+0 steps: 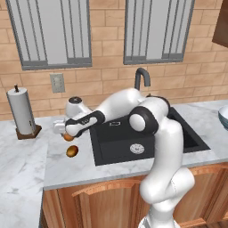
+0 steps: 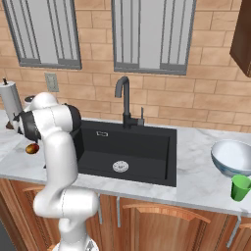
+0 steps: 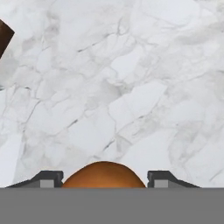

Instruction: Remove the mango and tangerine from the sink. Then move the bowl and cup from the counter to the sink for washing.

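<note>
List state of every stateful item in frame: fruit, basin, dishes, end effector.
Round bright orange tangerine: between the end effector fingers, over the white marble counter.
Oval yellow-brown mango: lying on the counter, left of the sink.
Black rectangular sink: no fruit inside, tap not running.
Pale bluish-white glossy bowl: upright on the counter.
Green cup: upright by the bowl.
End effector: jaws straddling the tangerine.
</note>
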Robot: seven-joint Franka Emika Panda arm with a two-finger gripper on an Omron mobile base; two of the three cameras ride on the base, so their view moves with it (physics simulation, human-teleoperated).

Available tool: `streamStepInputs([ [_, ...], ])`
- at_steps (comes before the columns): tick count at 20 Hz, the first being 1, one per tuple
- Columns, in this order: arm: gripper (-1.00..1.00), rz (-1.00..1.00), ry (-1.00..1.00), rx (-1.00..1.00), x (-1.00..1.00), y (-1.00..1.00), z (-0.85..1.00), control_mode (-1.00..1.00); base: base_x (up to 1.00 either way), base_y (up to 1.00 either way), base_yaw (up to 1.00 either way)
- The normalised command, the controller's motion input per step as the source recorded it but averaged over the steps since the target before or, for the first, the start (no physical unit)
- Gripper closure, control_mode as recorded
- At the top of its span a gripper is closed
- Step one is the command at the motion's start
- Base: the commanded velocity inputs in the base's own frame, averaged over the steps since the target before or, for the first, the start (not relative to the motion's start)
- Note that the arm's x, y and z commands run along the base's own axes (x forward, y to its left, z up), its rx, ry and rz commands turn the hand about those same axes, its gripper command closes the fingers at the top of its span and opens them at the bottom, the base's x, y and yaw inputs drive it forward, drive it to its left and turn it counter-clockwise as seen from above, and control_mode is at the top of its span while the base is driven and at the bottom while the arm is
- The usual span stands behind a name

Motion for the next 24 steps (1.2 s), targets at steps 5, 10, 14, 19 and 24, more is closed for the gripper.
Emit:
streamStepInputs([
  [5, 1.0, 0.0, 0.05, -0.01, 0.09, 0.02, -0.17, -1.0, 0.0, 0.0, 0.0],
  [10, 1.0, 0.0, 0.04, 0.0, 0.12, 0.0, -0.13, -1.0, 0.0, 0.0, 0.0],
  [14, 1.0, 0.0, 0.02, 0.0, 0.1, 0.01, -0.15, -1.0, 0.0, 0.0, 0.0],
  [19, 1.0, 0.0, 0.01, 0.0, 0.07, 0.05, -0.15, -1.0, 0.0, 0.0, 0.0],
  [24, 1.0, -0.01, 0.02, -0.01, 0.02, 0.06, -0.17, -1.0, 0.0, 0.0, 0.0],
])
